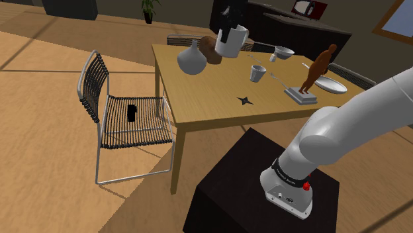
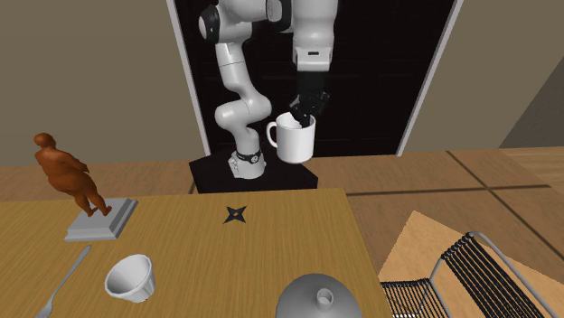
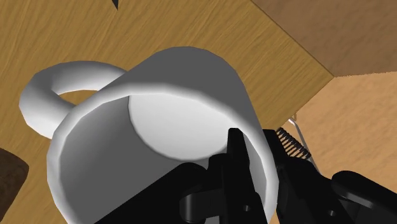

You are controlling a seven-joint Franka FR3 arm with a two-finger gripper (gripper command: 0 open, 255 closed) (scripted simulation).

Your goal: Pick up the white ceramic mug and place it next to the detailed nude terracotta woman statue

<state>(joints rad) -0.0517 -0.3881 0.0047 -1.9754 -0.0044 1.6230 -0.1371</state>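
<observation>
The white mug (image 1: 231, 41) hangs in the air above the wooden table (image 1: 212, 99), lifted well off it and tilted. My gripper (image 1: 228, 30) is shut on the mug's rim, with one finger (image 3: 238, 165) inside the cup and the other (image 3: 289, 172) outside the wall. The mug (image 3: 159, 108) has its handle turned away from the fingers. Across the table, far from the mug (image 2: 295, 140) and my gripper (image 2: 303, 110), the brown woman statue (image 2: 68, 176) stands upright on a grey base (image 2: 99, 219). The statue (image 1: 321, 66) is toward the shoulder view's right.
On the table are a grey round vase (image 1: 191, 61), a brown object (image 1: 212, 49), a small white cup (image 1: 257, 73), a bowl (image 1: 284, 51), a plate (image 1: 329, 84), a fork (image 2: 63, 280) and a black star shape (image 1: 245, 100). A wire chair (image 1: 126, 112) stands beside the table.
</observation>
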